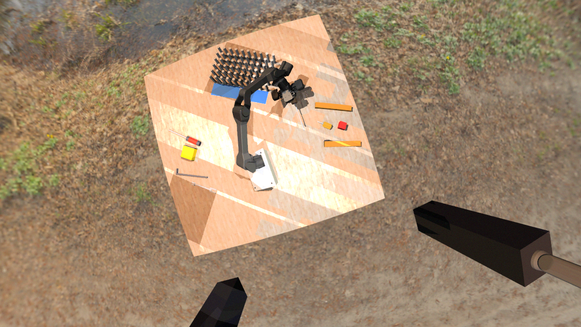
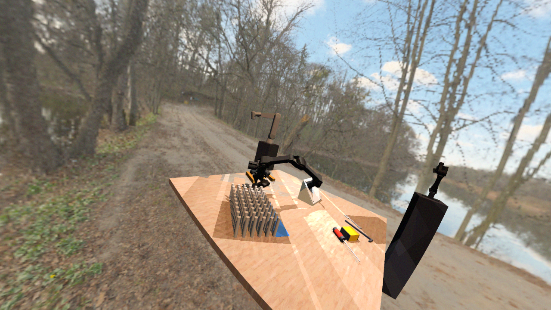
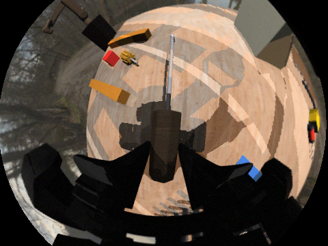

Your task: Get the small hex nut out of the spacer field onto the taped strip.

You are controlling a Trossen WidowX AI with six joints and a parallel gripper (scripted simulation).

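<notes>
In the top view, our gripper (image 1: 288, 96) (image 2: 259, 182) (image 3: 164, 145) is part-way open, clamped on the dark handle of a slender-shafted tool (image 1: 301, 117) (image 3: 170, 75) whose shaft points toward five o'clock. From our gripper, the upright spacers (image 1: 219, 50) (image 2: 237, 225) stand at ten o'clock, the blue taped strip (image 1: 224, 91) (image 2: 282, 228) (image 3: 242, 160) lies at nine, and the red-handled screwdriver (image 1: 193, 141) (image 2: 338, 233) (image 3: 311, 134) at eight. We cannot make out the hex nut.
</notes>
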